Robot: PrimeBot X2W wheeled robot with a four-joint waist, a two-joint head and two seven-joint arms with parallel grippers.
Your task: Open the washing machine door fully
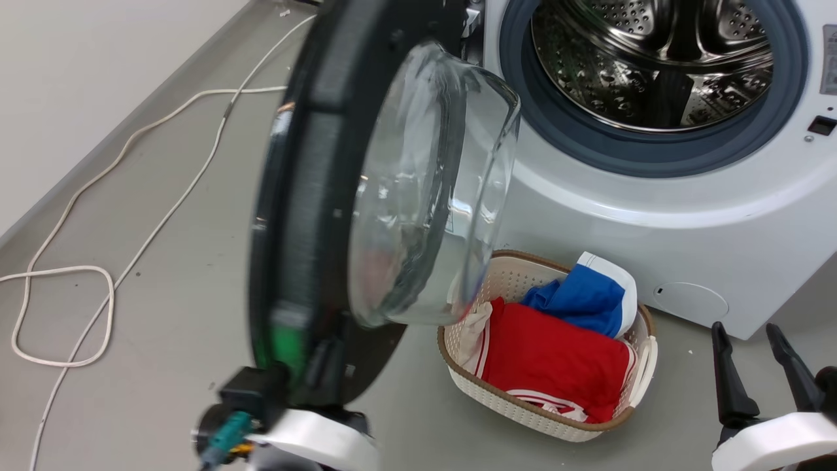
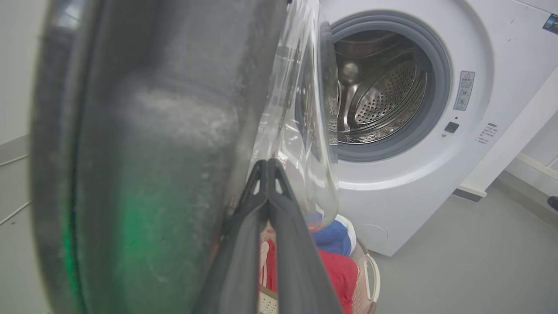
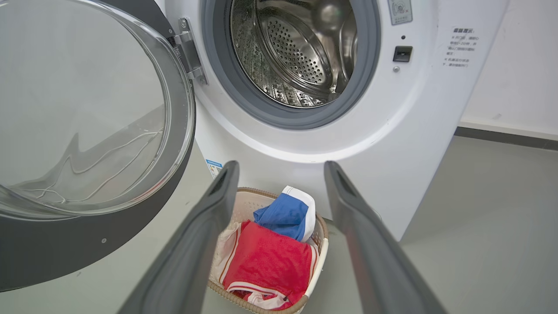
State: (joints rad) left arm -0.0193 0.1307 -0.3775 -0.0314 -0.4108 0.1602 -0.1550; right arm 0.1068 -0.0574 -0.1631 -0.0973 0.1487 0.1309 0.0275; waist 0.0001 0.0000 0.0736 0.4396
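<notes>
One big white washing machine (image 1: 654,248) stands on the grey floor (image 1: 163,314), its mouth uncovered, so that the perforated steel drum (image 1: 654,59) and the grey rubber gasket (image 1: 588,144) around it show. The washing machine door (image 1: 301,196) hangs from a hinge at the left side of that mouth. It is swung well out from the front and stands nearly edge-on to the head view, with its clear glass bowl (image 1: 425,190) bulging to the right. A cream laundry basket (image 1: 523,405) sits on the floor just before the machine's lower front edge, partly below the bowl. It holds a red garment (image 1: 556,360) with a blue one (image 1: 575,301) above it.

The left gripper (image 2: 267,163) is at the door's lower rim. Its two dark fingers are pressed together at the tips and lie along the door's inner face beside the glass. The right gripper (image 3: 281,165) hangs clear of everything, fingers spread wide, pointing forward at the machine's lower front. A white cable (image 1: 248,89) trails across the floor near its left edge, by the wall.
</notes>
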